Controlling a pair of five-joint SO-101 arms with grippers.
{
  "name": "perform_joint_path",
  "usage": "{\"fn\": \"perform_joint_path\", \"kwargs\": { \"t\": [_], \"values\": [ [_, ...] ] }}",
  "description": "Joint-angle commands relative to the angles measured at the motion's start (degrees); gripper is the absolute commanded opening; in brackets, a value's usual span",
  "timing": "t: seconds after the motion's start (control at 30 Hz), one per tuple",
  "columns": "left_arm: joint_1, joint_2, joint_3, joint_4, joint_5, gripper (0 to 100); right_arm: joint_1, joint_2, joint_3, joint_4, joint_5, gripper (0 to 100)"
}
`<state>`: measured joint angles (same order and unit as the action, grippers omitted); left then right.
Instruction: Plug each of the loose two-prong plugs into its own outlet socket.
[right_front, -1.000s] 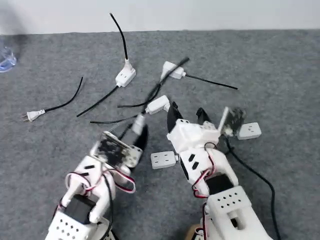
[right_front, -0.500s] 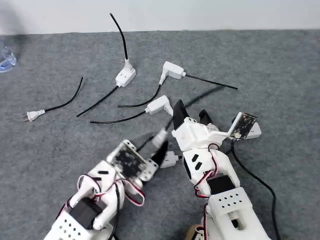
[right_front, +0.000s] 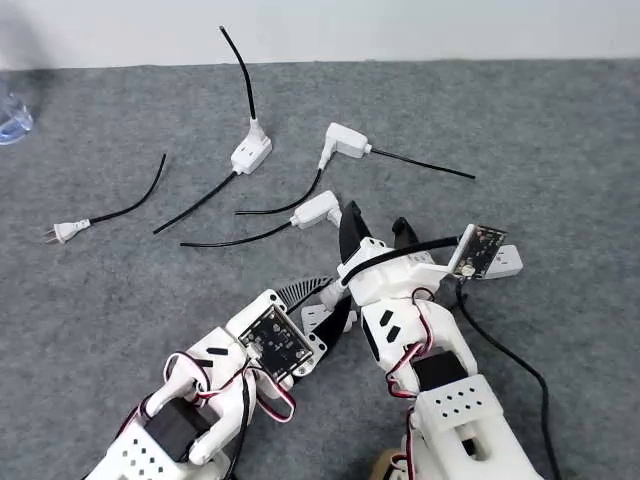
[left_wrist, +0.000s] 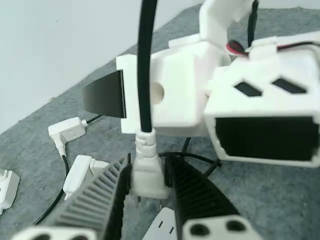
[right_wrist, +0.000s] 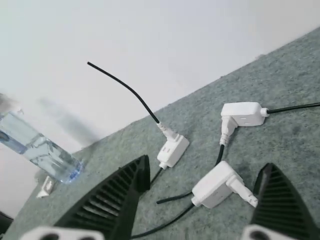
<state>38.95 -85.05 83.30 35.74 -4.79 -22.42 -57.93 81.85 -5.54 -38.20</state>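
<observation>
My left gripper (left_wrist: 148, 176) is shut on a white two-prong plug (left_wrist: 146, 170), prongs pointing down, its black cable (right_front: 410, 247) arching over the right arm. Just below the prongs lies a white outlet socket (left_wrist: 161, 229), seen from above (right_front: 314, 316) between the two arms. My right gripper (right_front: 375, 228) stands open beside it, nothing between its fingers. Another loose plug (right_front: 62, 232) with a short cable lies far left. A second bare outlet (right_front: 503, 262) sits right of the right arm, partly hidden by its camera.
Three outlets with plugs in them lie farther back: one (right_front: 250, 152) at centre left, one (right_front: 343, 140) at centre, one (right_front: 315, 210) just ahead of the right gripper. A clear plastic bottle (right_front: 10, 115) stands at the far left edge. A wall closes off the carpet behind.
My left gripper has carried the plug toward me and to the right, down over the outlet between the arms. Its cable swung across the right arm. The right arm barely shifted.
</observation>
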Motion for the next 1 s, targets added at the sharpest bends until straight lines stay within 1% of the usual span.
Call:
{"fn": "perform_joint_path", "kwargs": {
  "t": [0.0, 0.13, 0.23, 0.43, 0.53, 0.67, 0.73, 0.83, 0.9, 0.97],
  "values": [
    [0.4, -0.5, -0.2, -0.1, -2.4, 1, -3.3, -0.8, -1.8, -0.9, 4.9, 33.2],
    [0.5, -0.5, 1.1, -0.2, -6.4, 1, -3.6, -0.8, -1.3, -0.8, 7.5, 33.2],
    [0.4, -0.5, 1.7, 1.2, -6.6, 1, -2.3, -0.8, -0.6, 0.7, 10.3, 33.2],
    [-0.2, -0.5, -0.5, 13.0, -7.6, 1, 10.6, -0.6, -0.6, 1.1, 10.4, 33.2],
    [-3.1, -0.6, -0.7, 16.4, -10.5, 1, 13.2, -0.1, 0.6, 1.1, 10.3, 33.2],
    [-7.7, -0.5, -0.7, 16.7, -10.9, 1, 11.1, -0.1, 2.2, -0.7, 10.3, 33.2],
    [-7.8, -0.5, -0.7, 16.2, -10.9, 1, 9.7, -0.1, 3.9, -2.8, 10.3, 33.2],
    [-7.8, -0.2, -0.4, 12.7, -10.5, 1, 9.1, -0.1, 5.6, -5.9, 10.5, 33.2],
    [-7.6, -0.2, -0.4, 11.4, -8.3, 1, 9.3, -0.1, 5.8, -6.3, 10.6, 33.2],
    [-5.9, -0.1, -0.5, 11.4, -6.2, 1, 9.4, -0.1, 5.9, -6.2, 10.7, 33.2]
  ]
}}
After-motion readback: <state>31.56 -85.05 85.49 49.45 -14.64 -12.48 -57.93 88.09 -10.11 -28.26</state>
